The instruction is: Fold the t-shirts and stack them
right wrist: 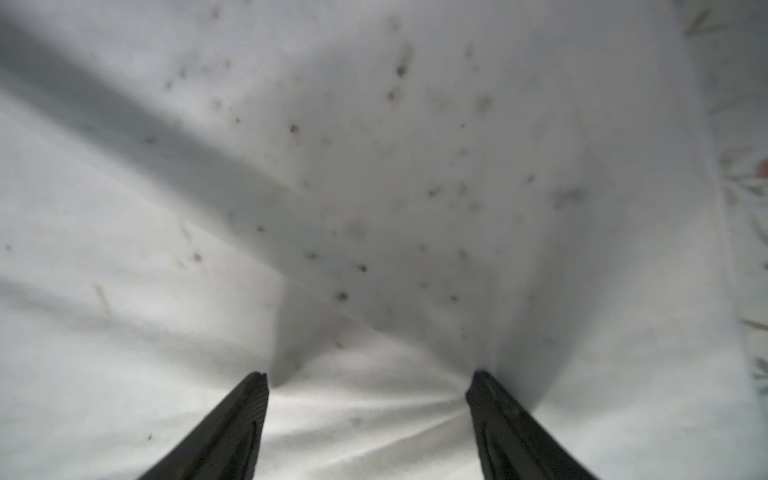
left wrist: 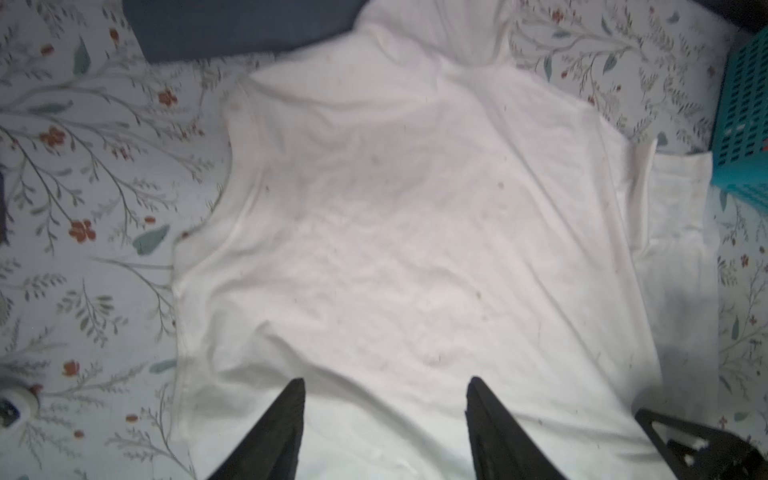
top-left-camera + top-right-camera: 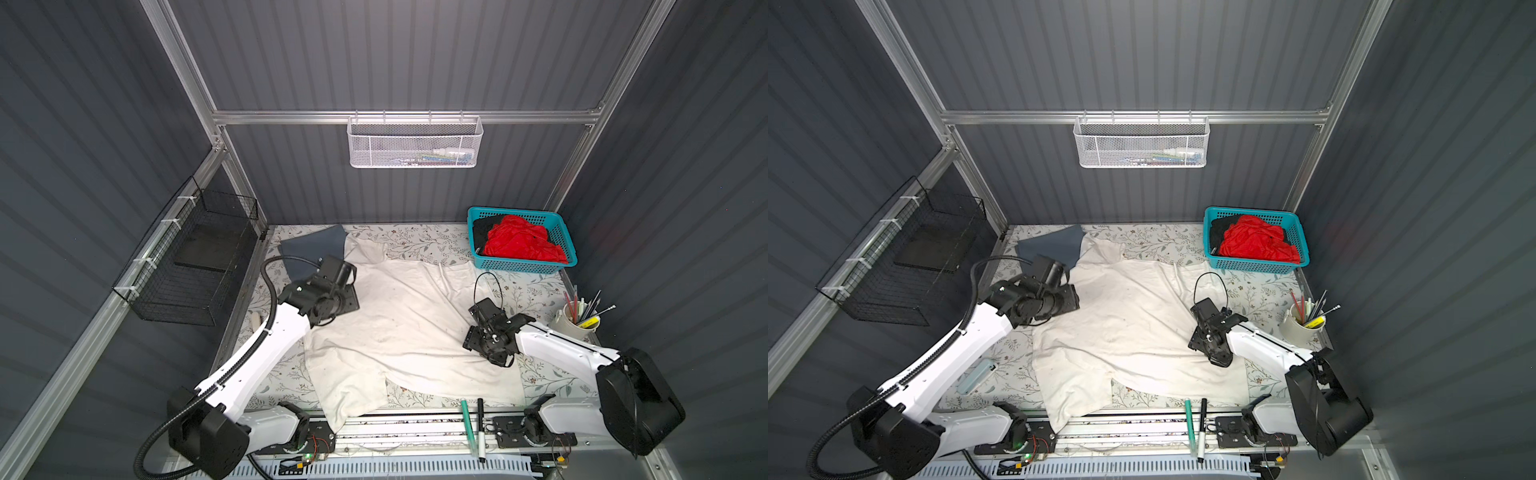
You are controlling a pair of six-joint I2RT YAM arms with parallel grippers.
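Off-white t-shirt (image 3: pixel 399 316), soft, speckled, creased, spreads across floral covering (image 3: pixel 424 239).

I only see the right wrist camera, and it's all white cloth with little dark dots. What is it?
Observer: It's one big off-white t-shirt, spread out on the floral table covering.
Operator: Where are the other shirts?
Observer: The red t-shirt and the black t-shirt lie crumpled in the teal basket, at the table's far right corner.
Operator: And the other arm?
Observer: The left gripper is open above the same shirt, over its left side.
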